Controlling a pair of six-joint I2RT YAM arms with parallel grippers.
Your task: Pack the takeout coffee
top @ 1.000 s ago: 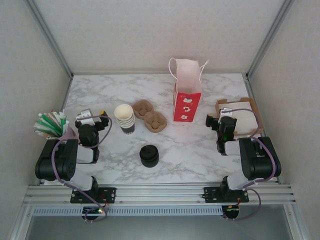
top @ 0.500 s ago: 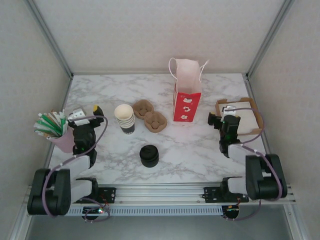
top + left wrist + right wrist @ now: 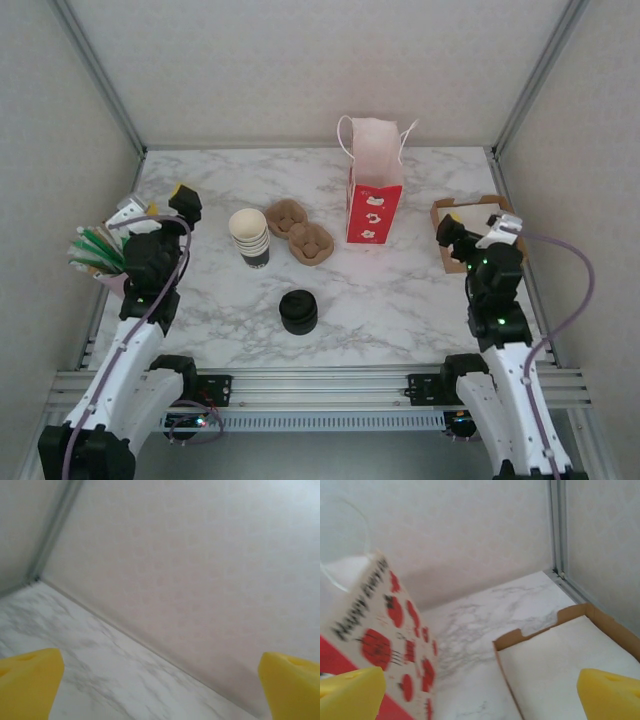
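Yellow pads (image 3: 29, 686), left gripper (image 3: 157, 204): spread as wide as they go, with nothing between them (marble and a pale wall lie beyond in the left wrist view).
Left gripper, place: at the left edge of the table (image 3: 400, 290), just far of the pink cup (image 3: 110, 284).
Left arm (image 3: 130, 340): rises from the near edge and passes the right side of the pink cup.
Right gripper (image 3: 475, 229): jaws wide apart and empty; in the right wrist view its yellow tips sit at the lower corners, with bag and box between them.
Right gripper, place: over the near-left part of the cardboard box (image 3: 470, 205), at the right edge of the table.
Right arm (image 3: 510, 350): runs from the near edge straight toward the box.
Cardboard box: shallow and open-topped, with a white sheet lying inside.
Paper bag (image 3: 375, 200): upright, red below and white above, handles up; it stands far of centre, left of the box and apart from it.
Pulp carrier (image 3: 301, 232): lies flat just left of the bag.
Cup stack (image 3: 249, 235): nested cream rims, a dark side on the lowest cup; upright, just left of the carrier.
Lid stack (image 3: 298, 311): squat and black, mid-table, near of the carrier and touching nothing.
Takeout coffee: cannot tell one lidded cup apart; cups are nested in the cup stack, lids piled in the lid stack.
Pink cup: holds green-and-white sticks (image 3: 98, 247) fanning left.
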